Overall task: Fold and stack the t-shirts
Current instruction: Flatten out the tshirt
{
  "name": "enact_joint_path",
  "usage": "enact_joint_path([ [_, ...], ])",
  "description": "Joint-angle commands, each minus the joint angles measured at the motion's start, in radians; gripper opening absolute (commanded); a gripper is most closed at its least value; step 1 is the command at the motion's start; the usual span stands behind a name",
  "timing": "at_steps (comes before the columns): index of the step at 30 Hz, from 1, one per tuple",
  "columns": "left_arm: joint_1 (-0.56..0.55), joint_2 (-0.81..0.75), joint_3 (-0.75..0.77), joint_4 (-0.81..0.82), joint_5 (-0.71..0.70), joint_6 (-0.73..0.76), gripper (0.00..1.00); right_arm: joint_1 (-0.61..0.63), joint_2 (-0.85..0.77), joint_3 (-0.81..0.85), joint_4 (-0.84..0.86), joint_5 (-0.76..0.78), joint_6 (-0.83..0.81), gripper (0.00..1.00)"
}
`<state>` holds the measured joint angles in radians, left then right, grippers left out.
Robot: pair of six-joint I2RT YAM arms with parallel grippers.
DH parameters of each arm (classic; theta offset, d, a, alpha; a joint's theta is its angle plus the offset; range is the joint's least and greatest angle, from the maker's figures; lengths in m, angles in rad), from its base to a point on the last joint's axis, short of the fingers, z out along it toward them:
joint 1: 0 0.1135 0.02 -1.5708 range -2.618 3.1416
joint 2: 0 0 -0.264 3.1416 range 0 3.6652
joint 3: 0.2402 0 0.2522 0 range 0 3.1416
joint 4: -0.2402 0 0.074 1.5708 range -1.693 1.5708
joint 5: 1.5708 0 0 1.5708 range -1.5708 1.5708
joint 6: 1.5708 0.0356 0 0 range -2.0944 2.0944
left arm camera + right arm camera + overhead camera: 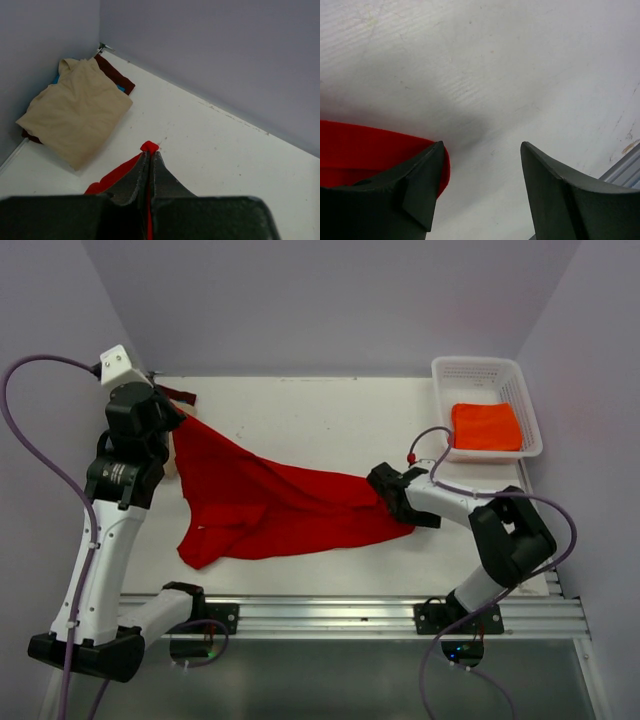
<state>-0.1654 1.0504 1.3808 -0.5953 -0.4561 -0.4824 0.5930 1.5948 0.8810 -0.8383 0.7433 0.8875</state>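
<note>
You had one orange tee (487, 427) folded in the basket (480, 365), while left of it the red t-shirt (270, 505) sprawled unfolded, a corner pinched in your tight-closed left gripper (150, 152), your right gripper (482, 145) gaping, holding nothing.

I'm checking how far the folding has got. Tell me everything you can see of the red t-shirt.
The red t-shirt is bright, soft cloth, unfolded and rumpled, stretched across the middle of the white table. Its far-left corner is lifted, pinched in the shut left gripper. Its right end lies flat beside one finger of the open right gripper, with nothing between the jaws.
</note>
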Motion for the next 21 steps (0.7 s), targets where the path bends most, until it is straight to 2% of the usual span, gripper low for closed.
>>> enact_joint_path([
  [1,0.009,-0.02,0.05,0.014,-0.021,0.028,0.0,-0.005,-0.01,0.068,0.007,0.028,-0.053,0.66],
  [4,0.009,-0.01,0.049,0.015,0.003,0.022,0.0,-0.004,-0.097,0.076,0.094,-0.054,-0.178,0.63],
  [9,0.009,0.0,0.038,0.026,0.048,0.013,0.0,-0.002,-0.318,0.093,0.182,-0.169,-0.297,0.57],
  [10,0.009,0.002,0.029,0.031,0.051,0.011,0.0,-0.002,-0.332,0.092,0.22,-0.238,-0.338,0.56],
  [13,0.009,0.003,0.018,0.032,0.068,0.004,0.0,-0.002,-0.32,0.113,0.249,-0.356,-0.352,0.53],
  [17,0.009,-0.001,0.004,0.037,0.077,-0.001,0.0,-0.002,-0.251,0.087,0.33,-0.588,-0.325,0.52],
  [21,0.01,-0.004,-0.012,0.037,0.086,-0.004,0.0,-0.004,-0.173,0.05,0.425,-0.676,-0.266,0.52],
])
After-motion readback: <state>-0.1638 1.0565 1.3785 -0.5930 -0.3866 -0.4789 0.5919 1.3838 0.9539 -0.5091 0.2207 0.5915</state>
